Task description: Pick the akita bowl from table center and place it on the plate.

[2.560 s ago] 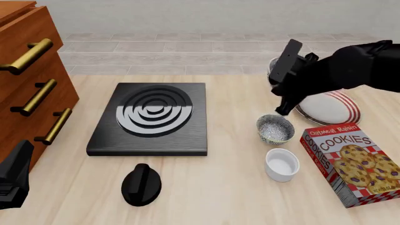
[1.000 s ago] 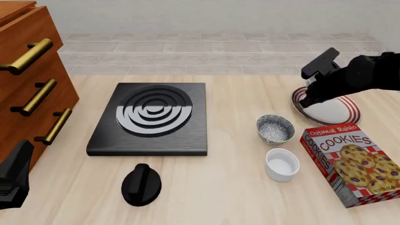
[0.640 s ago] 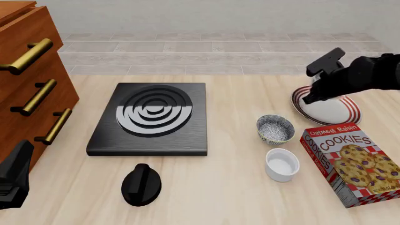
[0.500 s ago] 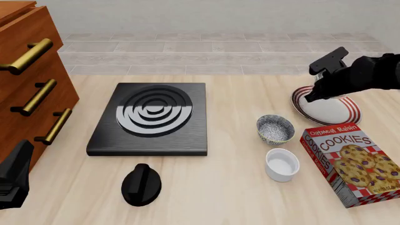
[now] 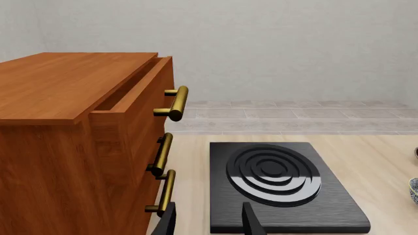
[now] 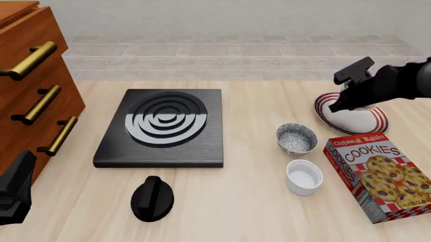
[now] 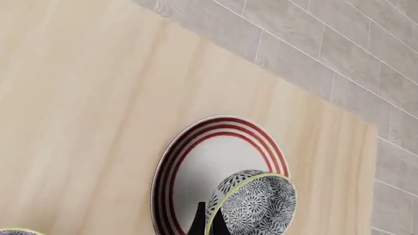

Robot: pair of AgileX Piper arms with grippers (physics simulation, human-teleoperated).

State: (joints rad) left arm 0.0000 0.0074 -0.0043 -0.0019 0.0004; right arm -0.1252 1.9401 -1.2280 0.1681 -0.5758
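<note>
At the worktop's left edge you have the wooden drawer cabinet with brass handles, and your left gripper sits low by the near left corner, its two fingers standing apart with nothing between them. Next comes the black stove plate with its ring pattern, set left of the worktop's middle, and the black knob lies toward the near edge in front of it. Right of the middle a speckled bowl stands upright on the wood, with the white ramekin just beside it on the near side. The cookie box lies flat by the near right corner, close to both. Toward the far right edge is the plate, and your right gripper hangs over it. In the right wrist view the akita bowl is pinched at its rim between the narrow-set fingers, tilted on its side so its dark patterned outside shows, over the plate's white middle; you cannot tell whether it touches the plate. In the front view the arm hides the akita bowl.
</note>
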